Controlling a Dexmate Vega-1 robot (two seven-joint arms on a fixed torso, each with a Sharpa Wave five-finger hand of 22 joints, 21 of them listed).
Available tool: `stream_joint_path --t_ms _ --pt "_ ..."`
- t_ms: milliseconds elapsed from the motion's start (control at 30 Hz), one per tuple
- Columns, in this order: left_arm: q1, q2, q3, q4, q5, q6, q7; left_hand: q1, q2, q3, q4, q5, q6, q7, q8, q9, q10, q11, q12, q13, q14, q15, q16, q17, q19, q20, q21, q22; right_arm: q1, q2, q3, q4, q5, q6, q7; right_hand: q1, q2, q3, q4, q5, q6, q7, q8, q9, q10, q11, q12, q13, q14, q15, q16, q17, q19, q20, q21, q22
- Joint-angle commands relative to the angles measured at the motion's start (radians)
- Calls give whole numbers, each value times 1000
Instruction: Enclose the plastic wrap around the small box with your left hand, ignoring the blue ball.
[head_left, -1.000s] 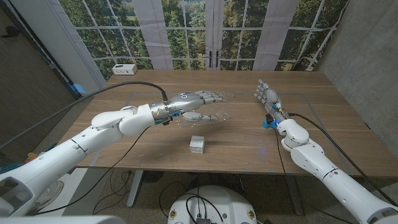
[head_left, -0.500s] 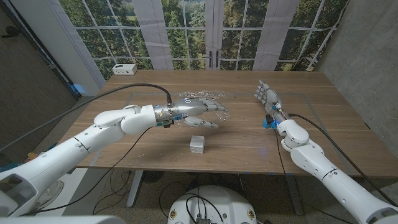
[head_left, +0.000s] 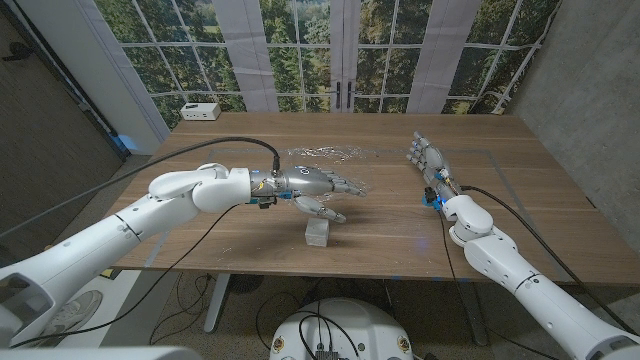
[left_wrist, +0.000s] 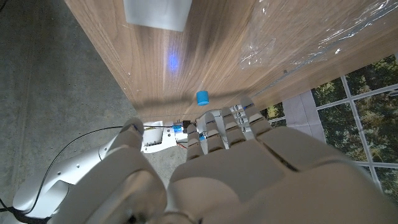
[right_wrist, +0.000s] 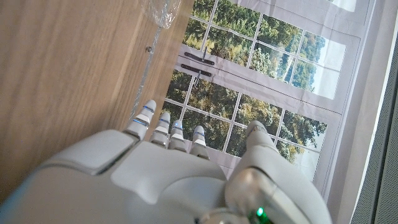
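In the head view, your left hand (head_left: 318, 185) reaches out over the middle of the wooden surface (head_left: 520, 215), fingers stretched forward and apart with the thumb angled down, holding nothing. The small box (head_left: 318, 233), a pale grey block, sits on the surface just below that thumb, near the front edge; it looks roughly cube-shaped, so no long axis can be told. The plastic wrap (head_left: 330, 154) lies crumpled and clear on the surface beyond your left hand, its longer side running across the surface, well apart from the box. Your right hand (head_left: 427, 157) stands on its edge at the right side, fingers straight and close together, empty. A blue ball (head_left: 428, 200) shows as a small blue patch just beside your right wrist. A white device (head_left: 201, 110) sits at the far left corner, before tall windows with trees outside. In the left wrist view, the palm of your left hand (left_wrist: 249, 168) faces the camera, with the small box (left_wrist: 157, 12), the plastic wrap (left_wrist: 323, 37) and a blue shape (left_wrist: 203, 97) at the surface's edge. In the right wrist view, your right hand (right_wrist: 168, 180) points its fingers at the windows, beside the wood grain and a bit of plastic wrap (right_wrist: 163, 11). No writing is readable.
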Motion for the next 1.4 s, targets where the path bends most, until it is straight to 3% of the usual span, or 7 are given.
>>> stream_joint_path --t_ms 33,333,533,700,733,1033,1400 --pt "-4 29 -7 -53 39 9 -80 7 -11 2 -14 -4 -6 -5 -4 5 11 -3 -2 0 9 -6 -3 1 6 -1 9 1 -7 8 -10 -1 -6 0 -9 6 2 4 -5 -1 9 -2 2 3 9 1 -4 1 4 5 3 3 1 6 4 2" --pt "13 62 -17 -157 182 63 -131 65 -37 10 -50 -1 20 -5 9 6 1 -26 -14 0 36 -22 -1 0 26 4 11 -3 -12 12 -13 -2 -5 -4 -13 6 2 3 -4 -1 10 -3 2 3 9 1 -5 1 5 4 4 3 0 6 4 2" --pt "16 66 -10 -204 254 101 -171 99 -50 14 -59 0 15 -11 7 7 -6 -30 -20 0 54 -28 1 -1 44 10 15 -5 -19 12 -12 -7 -6 0 -19 5 2 3 -3 -1 11 -3 2 3 10 1 -5 1 4 4 4 3 0 6 4 2" --pt "7 58 14 -254 311 160 -286 129 -69 14 -62 2 -2 -14 2 8 -1 -34 -20 1 63 -34 -1 -1 60 13 18 -6 -25 7 -9 -15 -6 -5 -23 4 2 2 -3 -1 12 -2 2 3 10 0 -5 1 6 4 4 3 0 6 4 3" --pt "16 63 9 -252 320 155 -255 138 -76 13 -62 3 -11 -16 -1 8 -2 -36 -22 1 64 -34 -2 -1 60 14 17 -6 -26 7 -9 -16 -6 -6 -25 3 2 2 -2 -1 12 -3 2 3 9 0 -5 1 6 4 4 3 0 6 4 3" --pt "7 53 28 -267 365 170 -290 176 -116 3 -54 9 14 -13 11 9 42 -35 -9 4 80 -38 -2 1 43 22 5 -6 -18 15 -10 2 -5 3 -20 2 2 2 -1 -1 13 -3 2 3 10 2 -5 1 7 4 5 4 1 7 5 3" --pt "2 41 49 -268 426 193 -308 218 -122 2 -49 14 49 1 21 10 86 -39 3 7 103 -46 0 1 63 22 9 -5 -2 20 -11 25 3 4 -5 1 2 1 0 -1 13 -2 2 3 11 3 -6 1 7 5 5 4 1 6 5 3"
